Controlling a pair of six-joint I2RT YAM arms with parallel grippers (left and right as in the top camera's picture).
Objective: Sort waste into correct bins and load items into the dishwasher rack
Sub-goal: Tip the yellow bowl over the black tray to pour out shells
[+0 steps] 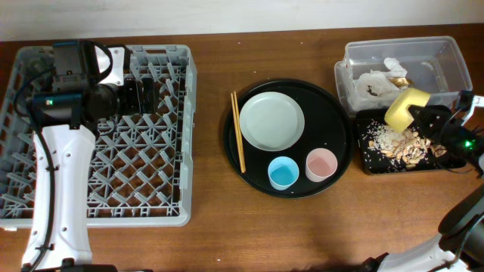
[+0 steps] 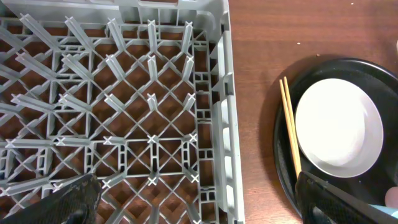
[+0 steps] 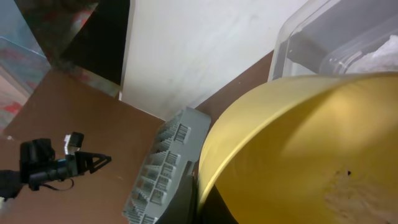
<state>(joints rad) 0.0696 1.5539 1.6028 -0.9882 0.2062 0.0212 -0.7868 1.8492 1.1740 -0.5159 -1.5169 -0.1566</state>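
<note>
My right gripper (image 1: pixel 432 121) pinches the yellow bowl (image 1: pixel 407 108), tipped over the small black tray (image 1: pixel 369 163) where scraps (image 1: pixel 397 143) lie. I'd tilt further, low, inside the rim. The clear tub (image 1: pixel 454 53) wall is just beside it. My left gripper (image 1: pixel 160 94) is spread over the dishwasher rack (image 1: pixel 136 189), well apart.

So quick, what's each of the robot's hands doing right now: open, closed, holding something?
Left gripper: jaws wide open, holding nothing, over the grey rack.
Right gripper: jaws closed on the yellow bowl, tipped over the small black tray.
</note>
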